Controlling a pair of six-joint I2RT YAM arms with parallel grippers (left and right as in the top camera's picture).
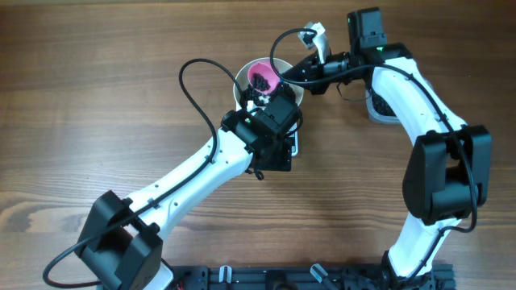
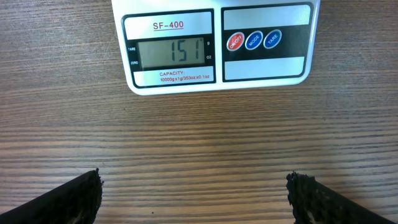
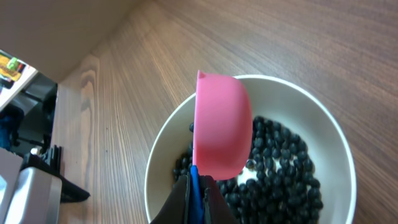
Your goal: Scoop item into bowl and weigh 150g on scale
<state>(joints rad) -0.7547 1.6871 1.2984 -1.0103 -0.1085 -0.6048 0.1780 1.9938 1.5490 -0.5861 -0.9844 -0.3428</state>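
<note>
I log: scale (image 2: 217, 43) reads 151; left gripper (image 2: 196, 194) spread wide; right gripper (image 3: 194, 200) clamps pink scoop (image 3: 221, 124) over bowl (image 3: 326, 127) of beans (image 3: 280, 165).

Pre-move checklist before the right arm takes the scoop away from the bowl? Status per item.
1. Reading on the scale at target: ok, display shows 151.
2. Grip: right gripper shut on the scoop handle: ok.
3. Scoop emptied: no; the overhead view shows dark beans inside it.
4. Scoop above the bowl, so any drop lands on the beans: ok.
5. Other arm: left gripper open, empty, apart from the scale: ok.
</note>
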